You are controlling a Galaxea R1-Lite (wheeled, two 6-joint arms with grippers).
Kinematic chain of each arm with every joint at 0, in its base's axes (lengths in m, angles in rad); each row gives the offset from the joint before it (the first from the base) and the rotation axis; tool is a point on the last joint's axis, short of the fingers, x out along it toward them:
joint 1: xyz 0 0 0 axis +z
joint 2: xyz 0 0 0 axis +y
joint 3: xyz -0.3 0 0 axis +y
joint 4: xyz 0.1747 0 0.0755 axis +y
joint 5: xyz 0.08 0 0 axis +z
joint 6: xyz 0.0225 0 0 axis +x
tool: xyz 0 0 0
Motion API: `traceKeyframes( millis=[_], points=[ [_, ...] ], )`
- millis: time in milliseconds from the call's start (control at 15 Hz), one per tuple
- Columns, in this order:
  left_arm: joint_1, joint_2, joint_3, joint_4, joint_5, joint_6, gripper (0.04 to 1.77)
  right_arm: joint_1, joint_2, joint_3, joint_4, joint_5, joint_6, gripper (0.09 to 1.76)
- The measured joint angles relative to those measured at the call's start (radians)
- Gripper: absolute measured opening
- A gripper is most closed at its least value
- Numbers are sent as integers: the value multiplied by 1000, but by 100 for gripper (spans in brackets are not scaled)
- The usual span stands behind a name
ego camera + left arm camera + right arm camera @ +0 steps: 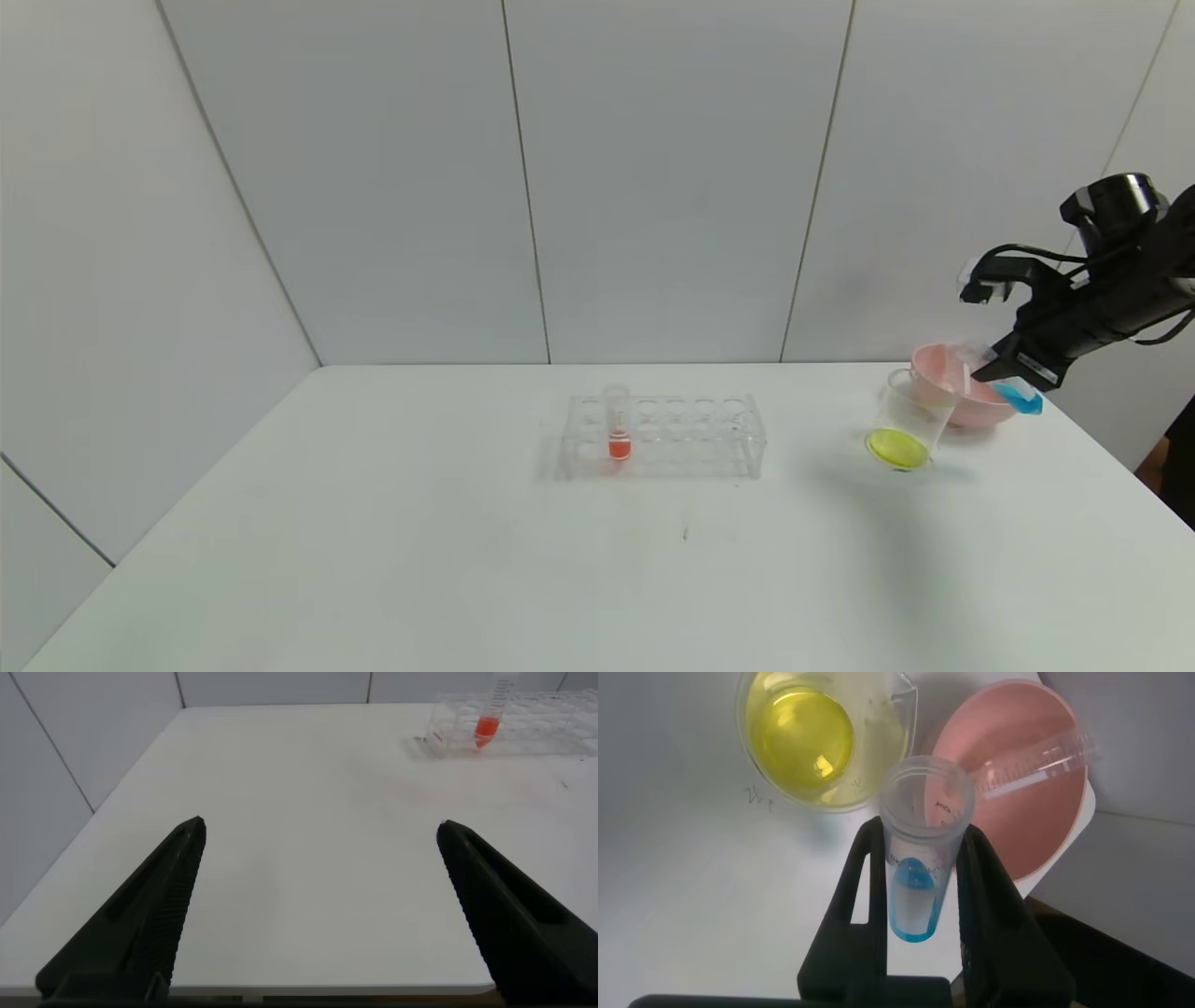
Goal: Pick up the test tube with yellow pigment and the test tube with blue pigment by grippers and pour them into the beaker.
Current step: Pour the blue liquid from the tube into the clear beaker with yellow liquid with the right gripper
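The test tube with blue pigment (920, 854), a clear round-bottomed plastic cylinder, is clamped between the tapering black fingers of the right gripper (1004, 373) and tilted above the pink bowl (971, 411) at the table's far right. At its eight o'clock in the head view, just beside the bowl, the clear straight-sided beaker (907, 420) is seen with glossy yellow liquid pooled inside. An empty clear tube (1036, 761) is laid in the smooth bowl. A transparent rack (665, 435) with an orange-red-bottomed tube (618, 425) is set mid-table. The left gripper (318, 849) is spread wide over the table's bare left part.
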Motion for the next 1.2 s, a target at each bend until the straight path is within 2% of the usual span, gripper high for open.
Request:
traceKeyframes(
  millis=[667,1200],
  points=[
    [0,0,0,0,0,0,176,73,-20,0,43,-238,-79,50],
    [0,0,0,0,0,0,176,133,9,0,35,-347,-80,50]
  ],
)
